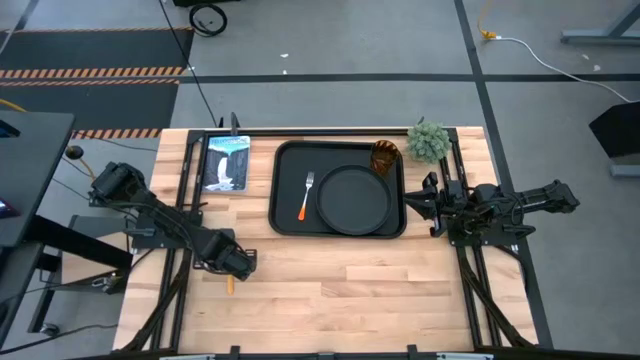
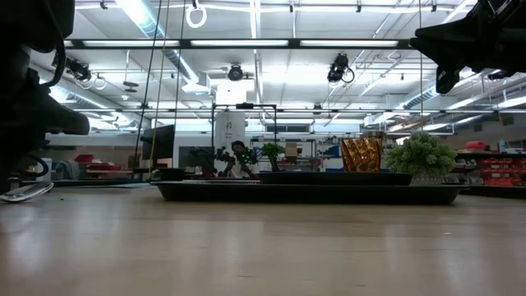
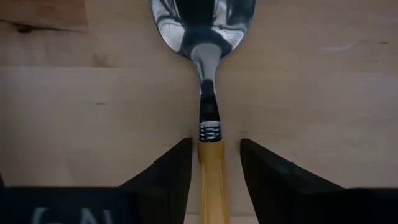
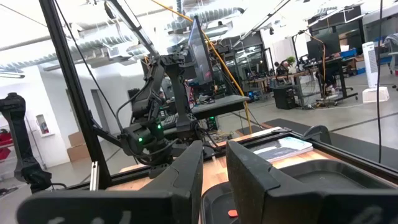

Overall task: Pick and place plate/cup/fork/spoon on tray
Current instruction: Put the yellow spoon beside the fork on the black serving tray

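The spoon (image 3: 205, 68), with a silver bowl and a yellow handle (image 3: 212, 180), lies flat on the wooden table near its front left. Its handle end shows in the high view (image 1: 230, 285). My left gripper (image 1: 238, 262) is open low over it, one finger on each side of the handle just behind the neck. The black tray (image 1: 283, 190) holds the round black plate (image 1: 352, 198), the fork (image 1: 306, 196) and the amber cup (image 1: 385, 157). My right gripper (image 1: 420, 205) hovers by the tray's right edge, slightly open and empty.
A small green plant (image 1: 428, 141) stands at the tray's far right corner, just behind my right arm. A picture book (image 1: 225, 163) lies left of the tray. Bare wood stretches along the table's near side (image 1: 380, 300).
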You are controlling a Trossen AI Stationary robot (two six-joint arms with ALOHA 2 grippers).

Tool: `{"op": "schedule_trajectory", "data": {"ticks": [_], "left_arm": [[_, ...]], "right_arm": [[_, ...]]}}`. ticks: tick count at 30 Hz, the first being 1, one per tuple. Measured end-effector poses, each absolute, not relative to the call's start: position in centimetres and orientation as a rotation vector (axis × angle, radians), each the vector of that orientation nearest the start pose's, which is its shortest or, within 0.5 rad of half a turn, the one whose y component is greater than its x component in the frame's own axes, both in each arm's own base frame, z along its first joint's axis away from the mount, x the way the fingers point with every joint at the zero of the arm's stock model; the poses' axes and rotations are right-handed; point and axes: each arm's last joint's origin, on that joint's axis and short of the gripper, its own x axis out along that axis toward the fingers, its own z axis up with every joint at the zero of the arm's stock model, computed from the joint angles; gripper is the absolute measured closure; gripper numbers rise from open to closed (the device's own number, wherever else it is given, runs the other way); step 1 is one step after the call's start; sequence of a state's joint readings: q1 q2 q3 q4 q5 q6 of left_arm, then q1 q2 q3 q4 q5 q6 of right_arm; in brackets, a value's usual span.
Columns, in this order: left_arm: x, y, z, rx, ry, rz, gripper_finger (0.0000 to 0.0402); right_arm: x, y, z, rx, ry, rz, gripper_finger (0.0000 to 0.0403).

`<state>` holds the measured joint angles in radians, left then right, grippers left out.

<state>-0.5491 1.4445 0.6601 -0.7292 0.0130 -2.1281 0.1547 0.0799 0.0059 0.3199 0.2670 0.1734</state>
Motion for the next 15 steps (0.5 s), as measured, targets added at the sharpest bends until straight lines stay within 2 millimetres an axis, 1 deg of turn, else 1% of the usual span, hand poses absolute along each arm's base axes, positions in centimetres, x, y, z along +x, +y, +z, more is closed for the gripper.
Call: {"op": "schedule_trajectory", "data": {"ticks": [4, 15], "left_arm": [[17.54, -10.95, 13.51, -1.27, 1.204, 1.146, 0.026], [17.52, -11.01, 13.44, -1.256, 1.201, 1.135, 0.026]], "right_arm": [[9.84, 0.76, 18.96, 0.224, -0.25, -0.091, 0.0325], [9.84, 0.76, 18.96, 0.224, -0.25, -0.091, 0.0325]]}}
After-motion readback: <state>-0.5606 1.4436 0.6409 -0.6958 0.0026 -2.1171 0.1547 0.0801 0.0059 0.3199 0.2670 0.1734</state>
